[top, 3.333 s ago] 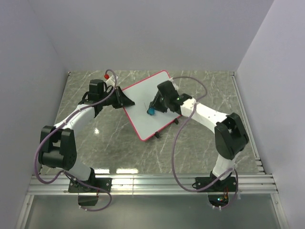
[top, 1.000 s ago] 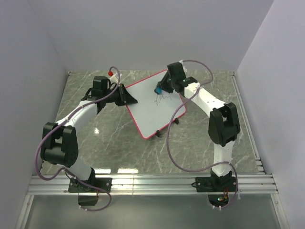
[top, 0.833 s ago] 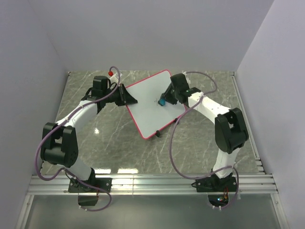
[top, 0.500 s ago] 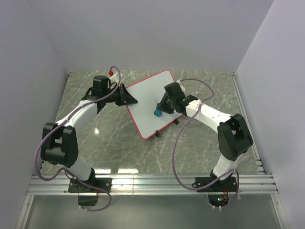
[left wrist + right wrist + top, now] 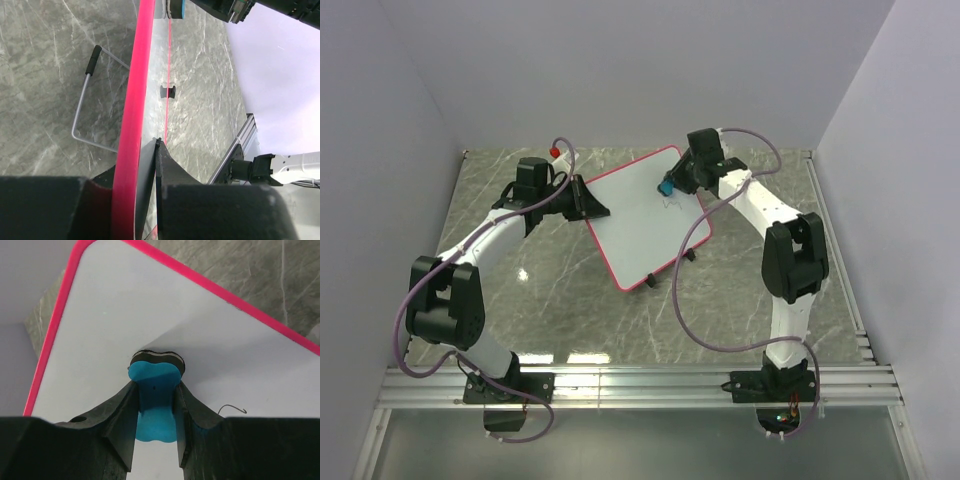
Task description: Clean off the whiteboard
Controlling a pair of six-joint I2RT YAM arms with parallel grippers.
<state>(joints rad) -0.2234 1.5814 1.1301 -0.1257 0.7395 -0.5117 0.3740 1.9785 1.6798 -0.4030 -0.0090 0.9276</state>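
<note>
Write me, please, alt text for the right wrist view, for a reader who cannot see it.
The right gripper clamps a small blue eraser, its dark felt pad pressed to the whiteboard with a pink-red rim. A thin pen squiggle sits to the eraser's right; grey marble tabletop shows beyond the rim.

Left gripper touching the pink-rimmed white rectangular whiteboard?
Touching. Left wrist view: the whiteboard edge runs between the left gripper fingers, its pink rim clamped with no gap.
</note>
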